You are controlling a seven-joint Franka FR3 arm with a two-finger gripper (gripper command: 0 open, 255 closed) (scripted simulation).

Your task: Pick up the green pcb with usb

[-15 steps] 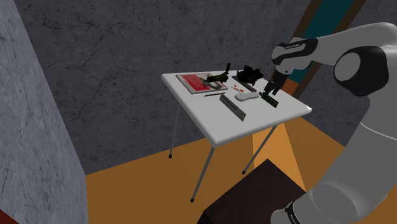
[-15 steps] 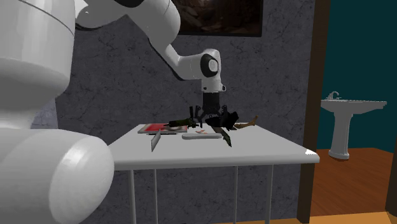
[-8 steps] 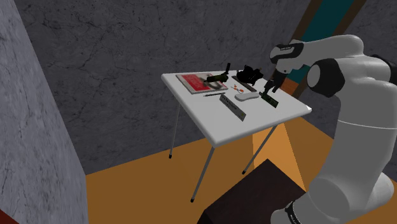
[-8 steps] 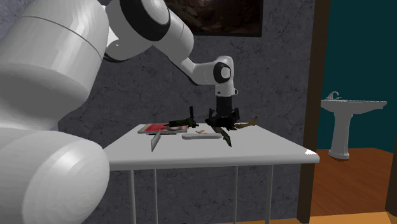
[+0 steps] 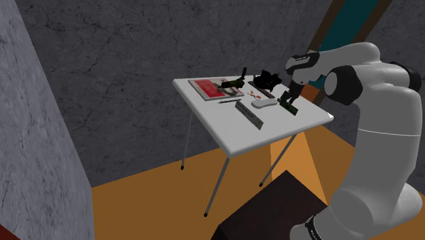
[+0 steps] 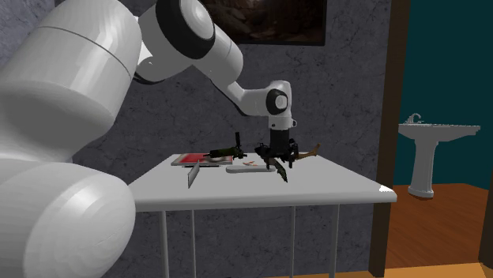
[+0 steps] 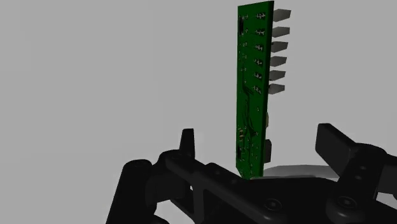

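Observation:
The green pcb [image 7: 253, 89] is a long narrow board with a row of grey pins along one edge. It stands on its long edge on the white table [image 5: 240, 134] near the edge at the shoulder view's right. My gripper [image 7: 261, 143] is open and straddles the board's near end; neither finger [image 7: 186, 145] touches it. In the shoulder view the gripper [image 5: 291, 95] hangs just over the pcb [image 5: 290, 106]. The second exterior view shows the gripper [image 6: 276, 158] low above the pcb [image 6: 281, 171].
A red flat item [image 5: 206, 87], a white device [image 5: 262, 103], a grey bar [image 5: 249, 114] and black clutter [image 5: 269, 80] share the small folding table. The dark stand [image 5: 272, 208] sits below on an orange floor. A sink [image 6: 430, 130] stands beyond a doorway.
The arm has swung its elbow round and the gripper has shifted towards the second exterior view's right, then come down over the pcb. The fingers stay open; nothing on the table moved.

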